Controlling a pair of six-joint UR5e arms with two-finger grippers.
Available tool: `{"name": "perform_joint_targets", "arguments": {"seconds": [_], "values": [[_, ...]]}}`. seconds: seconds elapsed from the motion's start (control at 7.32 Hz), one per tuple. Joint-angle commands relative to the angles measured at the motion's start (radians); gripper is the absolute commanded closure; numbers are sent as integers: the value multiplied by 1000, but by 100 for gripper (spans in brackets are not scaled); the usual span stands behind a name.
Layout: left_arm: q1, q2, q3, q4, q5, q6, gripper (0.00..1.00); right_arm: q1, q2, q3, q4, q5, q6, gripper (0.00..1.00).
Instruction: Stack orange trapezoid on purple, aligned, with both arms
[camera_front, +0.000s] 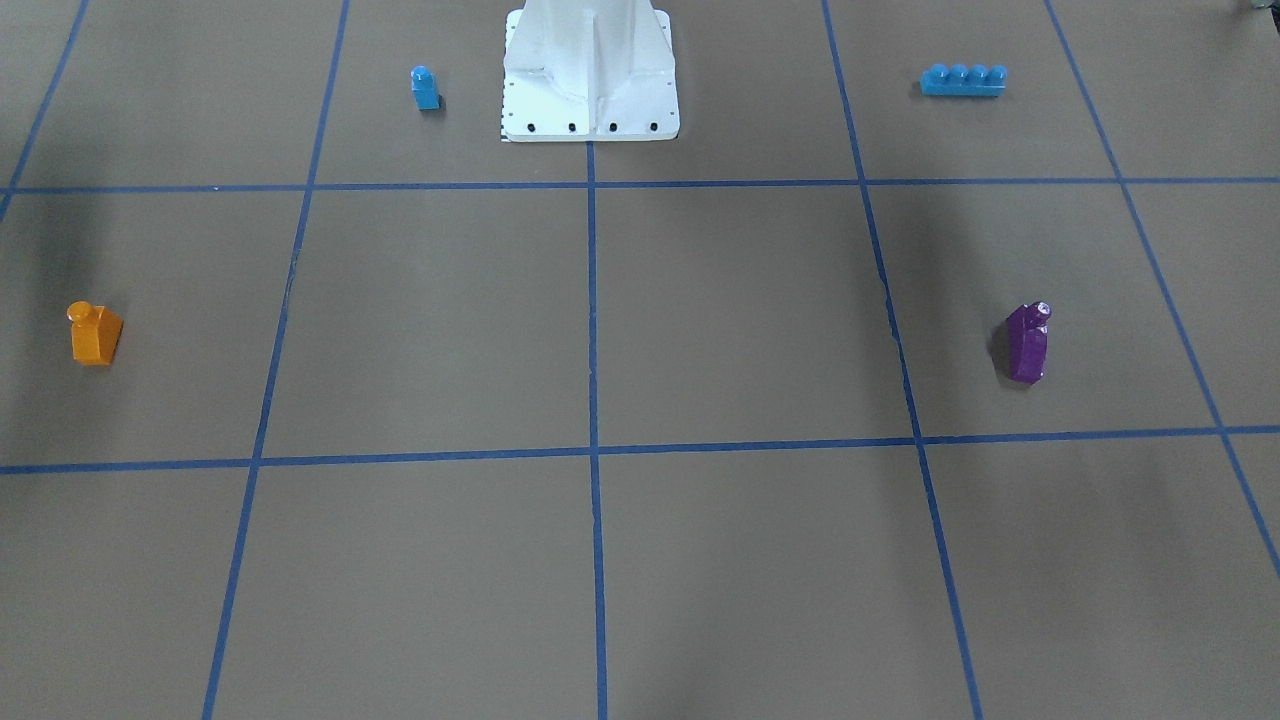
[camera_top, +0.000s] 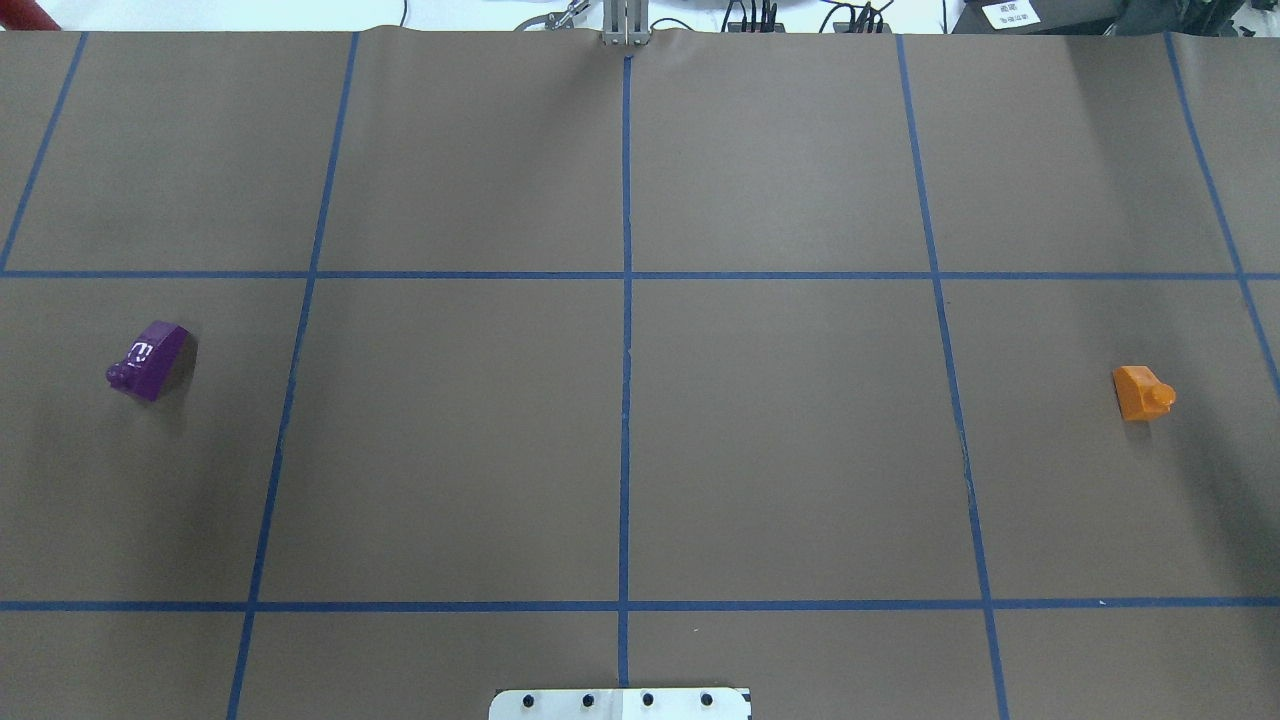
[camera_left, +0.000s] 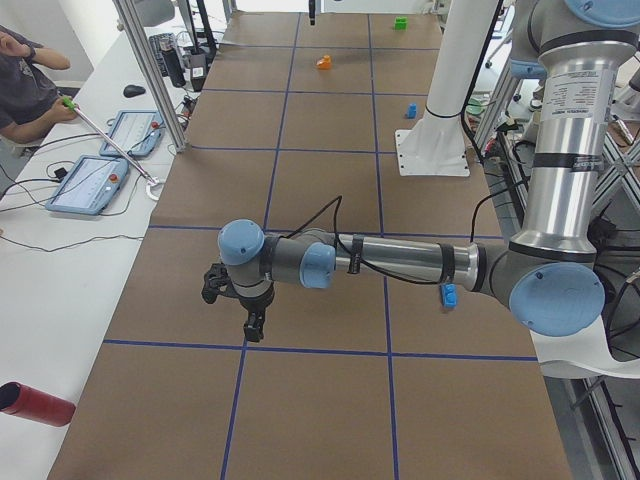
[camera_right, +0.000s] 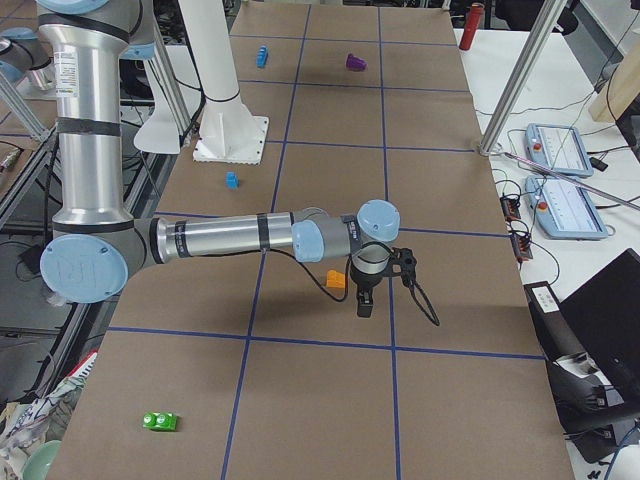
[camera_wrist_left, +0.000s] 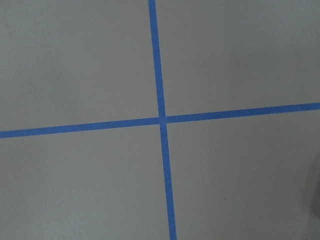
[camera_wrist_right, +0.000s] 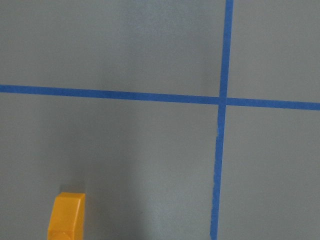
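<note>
The orange trapezoid (camera_top: 1140, 393) sits at the table's (camera_top: 780, 450) right side, the purple block (camera_top: 150, 360) well apart at its left, neither held. Whether the right gripper (camera_right: 365, 300) and left gripper (camera_left: 255, 326) are spread, I cannot tell. Approach step, I judge: each must descend squarely over its block.

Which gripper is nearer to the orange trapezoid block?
Right. The right gripper hangs close beside the orange trapezoid block, though much higher than it; the left gripper is far away, on the opposite side.
</note>
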Motion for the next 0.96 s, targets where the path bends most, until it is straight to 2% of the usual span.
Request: {"name": "perform_joint_targets", "arguments": {"seconds": [0.0,0.82], "values": [[1,2,-4,-11,-3,-4,0,0,3,5,0,3,2,0],[2,41,-82,-57,-12,-19,0,0,0,26,0,6,1,0]]}}
